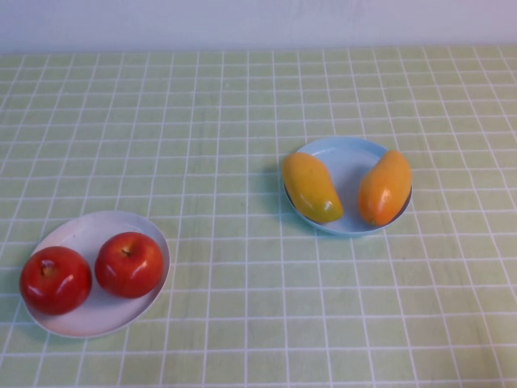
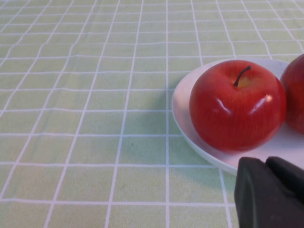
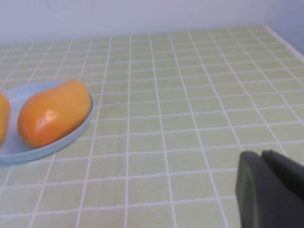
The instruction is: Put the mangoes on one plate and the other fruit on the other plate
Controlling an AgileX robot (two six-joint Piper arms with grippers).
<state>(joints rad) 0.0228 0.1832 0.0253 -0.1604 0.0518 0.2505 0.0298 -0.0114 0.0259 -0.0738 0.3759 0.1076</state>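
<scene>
Two red apples [image 1: 55, 280] [image 1: 129, 264] lie side by side on the white plate [image 1: 81, 234] at the near left. The yellow mango [image 1: 311, 187] and the orange mango [image 1: 384, 187] lie on the light blue plate [image 1: 347, 158] right of centre. Neither arm shows in the high view. In the left wrist view my left gripper [image 2: 265, 162] is shut and empty, just off the white plate's rim [image 2: 183, 102], near one apple [image 2: 237, 105]. In the right wrist view my right gripper [image 3: 261, 154] is shut and empty over the cloth, well apart from the orange mango [image 3: 54, 113] and blue plate [image 3: 71, 137].
A green checked tablecloth [image 1: 226, 121] covers the whole table. A pale wall [image 1: 258, 20] runs along the far edge. The table's right edge [image 3: 285, 40] shows in the right wrist view.
</scene>
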